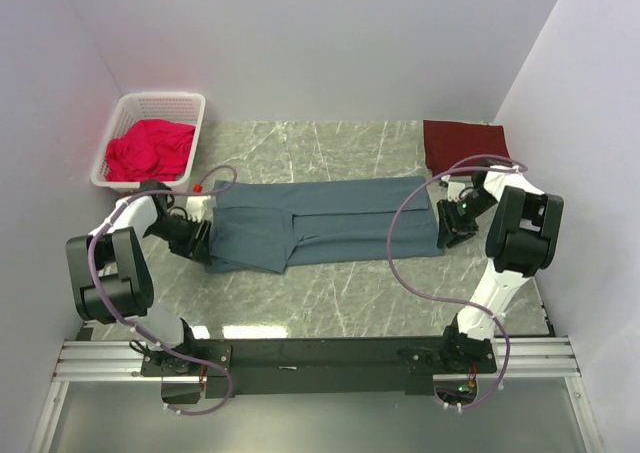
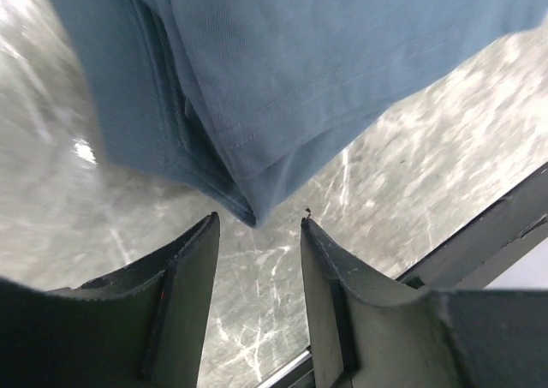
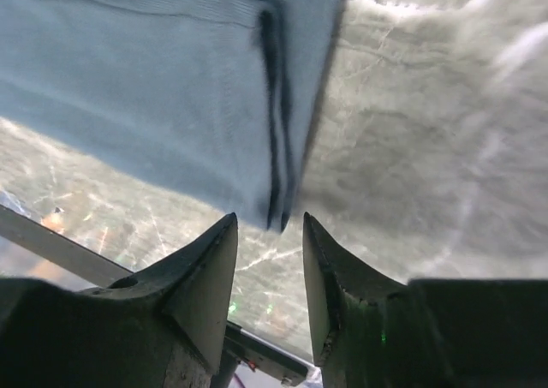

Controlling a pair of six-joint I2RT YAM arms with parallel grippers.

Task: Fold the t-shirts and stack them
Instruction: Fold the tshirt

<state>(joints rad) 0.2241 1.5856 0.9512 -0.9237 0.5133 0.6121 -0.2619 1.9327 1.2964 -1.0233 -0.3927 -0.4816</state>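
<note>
The slate blue-grey t-shirt lies folded into a long band across the middle of the table. My left gripper is open and empty at the shirt's left end; in the left wrist view its fingertips stand just off a folded corner of the shirt. My right gripper is open and empty at the shirt's right end; in the right wrist view the shirt's corner hangs just beyond the jaws. The dark maroon t-shirt lies folded at the back right.
A white basket with bright red cloth stands at the back left. White walls close in the table on three sides. A black rail with the arm bases runs along the near edge.
</note>
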